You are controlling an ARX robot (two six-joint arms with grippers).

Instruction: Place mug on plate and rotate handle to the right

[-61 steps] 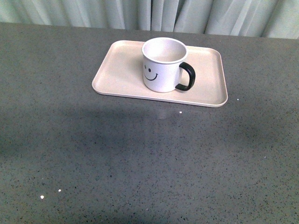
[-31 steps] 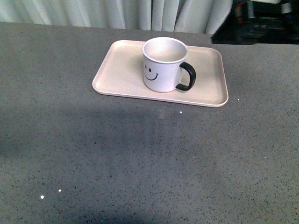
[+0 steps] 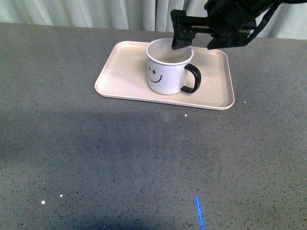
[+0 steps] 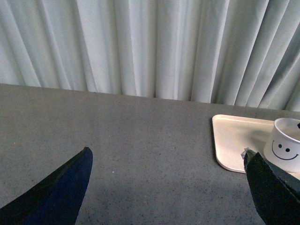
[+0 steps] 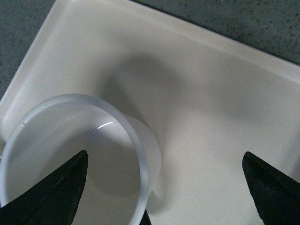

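Your right gripper point(image 3: 183, 40) hangs over the far rim of the mug point(image 3: 165, 76), reaching in from the upper right of the front view. Its fingers point(image 5: 56, 187) are spread wide and hold nothing. In the right wrist view one finger sits above the mug's white inside and the other above bare plate point(image 5: 225, 103), with the mug's wall between them. You cannot tell from these views whether either finger touches the rim.

Your left gripper point(image 4: 166, 152) is also spread wide with nothing in it. It is held above the bare table point(image 4: 140, 140), well apart from the plate, and shows only in its own wrist view, where the mug stands off past one finger.

The mug is a white cylinder standing upright on the plate, about midway along it and a little toward the plate's right half. A black smiley face point(image 3: 154, 75) is printed on the side turned to you. The handle point(image 3: 192, 79) is a thick glossy black loop that points to the right and slightly toward you.

The plate is a flat pale pink-beige rectangle with rounded corners and a low raised rim, much wider than the mug. It lies on the grey speckled table toward the far side, in front of a pale pleated curtain point(image 3: 96, 12). A thin blue streak point(image 3: 198, 211) shows on the table near the front edge
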